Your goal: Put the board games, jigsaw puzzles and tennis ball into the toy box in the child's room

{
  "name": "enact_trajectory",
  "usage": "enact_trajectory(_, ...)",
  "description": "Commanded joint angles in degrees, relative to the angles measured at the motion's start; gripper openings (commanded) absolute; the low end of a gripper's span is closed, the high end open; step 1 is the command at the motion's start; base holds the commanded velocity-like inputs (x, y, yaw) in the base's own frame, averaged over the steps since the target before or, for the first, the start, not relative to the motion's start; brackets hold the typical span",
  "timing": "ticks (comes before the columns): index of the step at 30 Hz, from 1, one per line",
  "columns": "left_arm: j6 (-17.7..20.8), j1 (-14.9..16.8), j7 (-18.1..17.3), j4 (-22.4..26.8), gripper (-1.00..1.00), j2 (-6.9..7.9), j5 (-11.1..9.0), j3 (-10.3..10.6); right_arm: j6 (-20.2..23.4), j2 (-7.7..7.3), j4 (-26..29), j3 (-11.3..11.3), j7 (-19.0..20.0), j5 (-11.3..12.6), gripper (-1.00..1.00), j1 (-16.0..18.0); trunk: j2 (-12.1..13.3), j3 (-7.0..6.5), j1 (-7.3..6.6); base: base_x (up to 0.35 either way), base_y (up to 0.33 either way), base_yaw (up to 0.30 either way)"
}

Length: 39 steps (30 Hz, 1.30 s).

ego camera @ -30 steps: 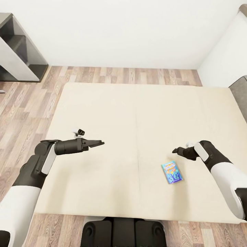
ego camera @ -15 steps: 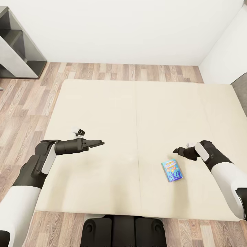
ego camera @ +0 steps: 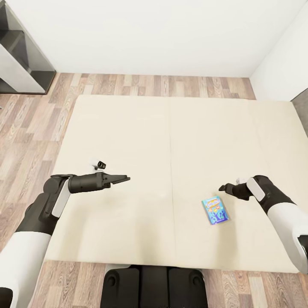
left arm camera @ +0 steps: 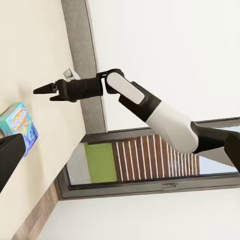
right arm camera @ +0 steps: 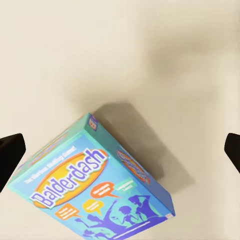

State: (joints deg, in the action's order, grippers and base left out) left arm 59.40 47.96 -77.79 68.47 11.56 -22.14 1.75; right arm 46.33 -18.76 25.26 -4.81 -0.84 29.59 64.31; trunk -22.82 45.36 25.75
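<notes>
You're lining up on the blue board game [ego camera: 214,210], lying flat on the bed [ego camera: 128,128] near its right front. Your right tool [ego camera: 223,188] hovers just beyond it, fingers spread; the left tool [ego camera: 124,178] looks open. Next, lower and straddle its edges.

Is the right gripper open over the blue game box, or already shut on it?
Open: the right gripper's fingertips sit wide apart, either side of the blue game box, touching nothing.
</notes>
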Motion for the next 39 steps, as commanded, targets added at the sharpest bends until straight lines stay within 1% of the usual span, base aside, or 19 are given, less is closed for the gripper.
enact_trajectory(1, 0.5, 0.0, -0.1, 0.0, 1.00, 0.03, -0.2, 0.1, 0.2, -0.11, 0.1, -0.5, 0.1, 0.3, 1.00, 0.0, -0.1, 0.16, 0.03, 0.000, 0.000, 0.000)
enact_trajectory(12, 0.5, 0.0, 0.0, 0.0, 1.00, -0.04, -0.1, 0.1, 0.2, -0.15, 0.1, -0.5, 3.8, 0.1, 1.00, 0.0, -0.1, 1.20, 0.03, 0.000, 0.000, 0.000)
enact_trajectory(32, 0.5, 0.0, 0.1, 0.0, 1.00, -0.04, -0.1, 0.0, 0.3, -0.20, 0.1, -0.7, 4.6, -0.5, 1.00, 0.0, -0.1, 3.09, 0.03, 0.000, 0.000, 0.000)
enact_trajectory(39, 0.5, 0.0, 1.3, 0.0, 1.00, -0.06, -0.2, -0.1, 0.4, -0.22, 0.1, -1.3, 6.0, -0.5, 1.00, -0.3, -0.1, 3.75, 0.03, 0.000, 0.000, 0.000)
